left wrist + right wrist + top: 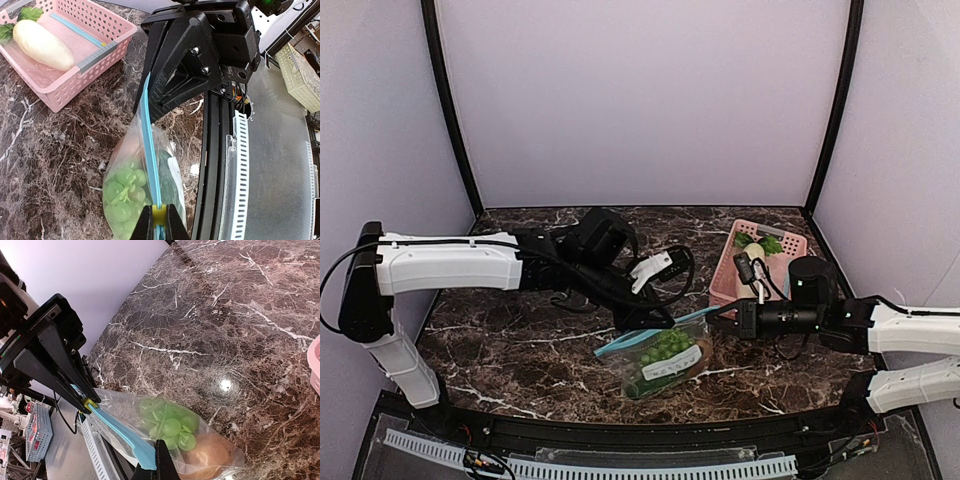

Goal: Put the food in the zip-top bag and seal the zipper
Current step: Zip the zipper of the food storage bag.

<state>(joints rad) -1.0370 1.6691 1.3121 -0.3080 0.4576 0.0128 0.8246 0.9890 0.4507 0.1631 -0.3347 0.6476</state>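
The clear zip-top bag (660, 358) lies near the table's front, its mouth edge lifted. Inside it is the food: a cluster of light green balls (172, 426) and a round brown lump (212, 459). The teal zipper (149, 150) stretches taut between both grippers. My left gripper (159, 220) is shut on the yellow slider (158, 214) at one end of the strip. At the other end my right gripper (156, 466) is shut on the bag's teal corner (142, 452). In the top view the left gripper (632, 330) is above the bag and the right gripper (725, 315) is at its right end.
A pink slotted basket (722, 292) stands at the back right, just behind the right gripper. It holds a white radish with green leaves (42, 46). The table's front rail (235, 165) runs close beside the bag. Black-framed purple walls enclose the dark marble table (520, 350).
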